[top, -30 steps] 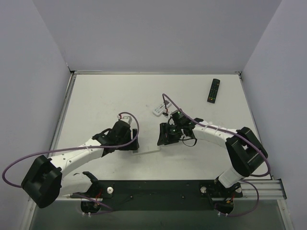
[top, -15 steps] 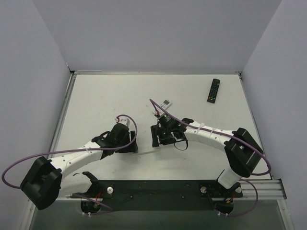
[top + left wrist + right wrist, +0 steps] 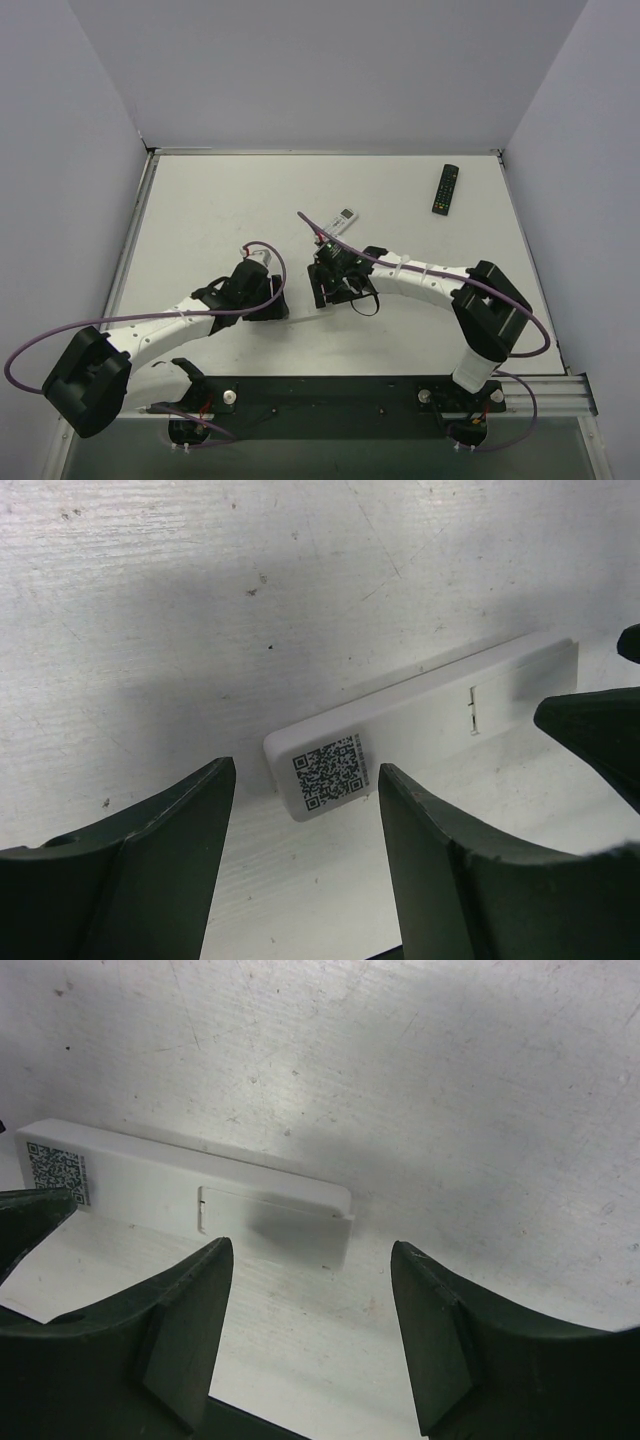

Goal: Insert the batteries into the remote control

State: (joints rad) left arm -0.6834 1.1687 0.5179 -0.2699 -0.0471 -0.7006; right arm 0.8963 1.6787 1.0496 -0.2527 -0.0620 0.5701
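The slim white remote control (image 3: 400, 725) lies flat on the table, back side up, with a QR label (image 3: 330, 770) at one end and a battery cover (image 3: 275, 1222) at the other. The cover looks slightly shifted at its end. In the top view the remote (image 3: 302, 307) lies between the two grippers. My left gripper (image 3: 305, 770) is open, its fingers either side of the QR end. My right gripper (image 3: 312, 1250) is open and empty, just short of the cover end. The green batteries are not in view.
A wider white remote with a display (image 3: 340, 220) lies just beyond the right gripper. A black remote (image 3: 446, 188) lies at the far right. Grey walls enclose the table on three sides.
My right arm has moved slightly left and turned. My left gripper has shifted slightly nearer.
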